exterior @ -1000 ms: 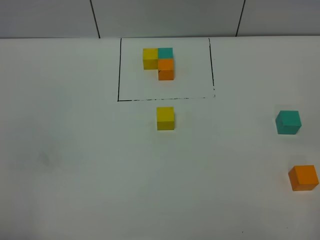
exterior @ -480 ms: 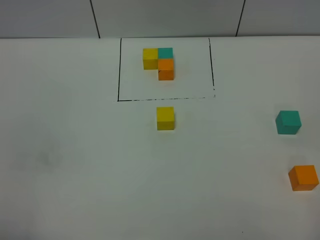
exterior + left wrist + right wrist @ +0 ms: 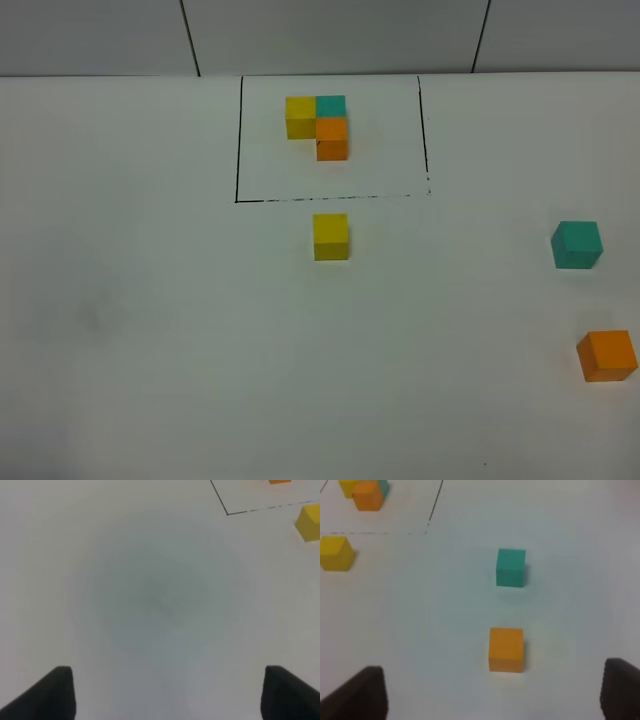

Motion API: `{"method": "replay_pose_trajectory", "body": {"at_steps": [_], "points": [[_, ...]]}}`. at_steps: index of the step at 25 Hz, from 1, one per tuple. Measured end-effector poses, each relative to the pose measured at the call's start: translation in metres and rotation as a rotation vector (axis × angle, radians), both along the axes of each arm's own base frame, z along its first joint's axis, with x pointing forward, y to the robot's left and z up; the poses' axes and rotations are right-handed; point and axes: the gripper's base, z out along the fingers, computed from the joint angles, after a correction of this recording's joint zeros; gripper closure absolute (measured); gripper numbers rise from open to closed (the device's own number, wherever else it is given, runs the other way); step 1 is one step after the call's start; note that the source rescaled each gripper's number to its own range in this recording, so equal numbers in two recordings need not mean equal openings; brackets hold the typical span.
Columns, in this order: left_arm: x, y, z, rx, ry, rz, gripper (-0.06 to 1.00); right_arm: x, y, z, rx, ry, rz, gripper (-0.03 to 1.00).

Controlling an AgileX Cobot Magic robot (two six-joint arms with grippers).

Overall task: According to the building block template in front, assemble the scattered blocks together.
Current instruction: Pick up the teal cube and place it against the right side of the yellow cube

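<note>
Here, left claw (image 3: 167, 692) and right claw (image 3: 495, 692) gape empty; the right claw should straddle the orange block (image 3: 506, 649) squarely.

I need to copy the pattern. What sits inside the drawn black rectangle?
Inside the black rectangle stand three touching cubes in an L: yellow cube, teal cube to its right, orange cube in front of the teal. The table beneath them is hidden.

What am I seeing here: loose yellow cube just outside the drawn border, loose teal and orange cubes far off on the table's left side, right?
Wrong side. The exterior high view shows the loose teal cube and loose orange cube far off on the table's right side. The loose yellow cube does sit just outside the drawn border.
</note>
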Motion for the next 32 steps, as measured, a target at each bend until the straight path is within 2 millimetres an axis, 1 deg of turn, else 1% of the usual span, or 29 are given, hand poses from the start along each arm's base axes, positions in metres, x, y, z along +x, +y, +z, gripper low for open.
{"method": "replay_pose_trajectory", "body": {"at_steps": [11,13,15,18,19,22,25,28,32], "points": [[0.000,0.000,0.000,0.000,0.001,0.000,0.19,-0.001,0.000,0.003,0.006,-0.009,-0.001,0.23],[0.000,0.000,0.000,0.000,0.001,0.000,0.19,0.001,0.001,0.008,0.020,0.003,0.006,0.21],[0.000,0.000,0.000,0.000,0.001,0.000,0.19,0.005,0.003,0.014,0.028,0.058,0.014,0.15],[0.000,0.000,0.000,0.000,0.001,0.000,0.19,0.021,0.003,0.024,0.028,0.173,0.017,0.04],[0.000,0.000,0.000,0.000,0.001,0.000,0.19,0.030,0.003,0.028,0.027,0.215,0.017,0.01],[0.000,0.000,0.000,0.000,0.001,0.000,0.19,0.062,0.004,0.033,0.028,0.330,0.013,-0.02],[0.000,0.000,0.000,0.000,0.001,0.000,0.19,0.104,0.005,0.029,0.028,0.413,0.004,-0.03],[0.000,0.000,0.000,0.000,0.001,0.000,0.19,0.152,0.005,0.011,0.010,0.485,0.007,-0.03],[0.000,0.000,0.000,0.000,0.001,0.000,0.19,0.208,0.005,-0.018,-0.024,0.578,0.019,-0.03]]}}
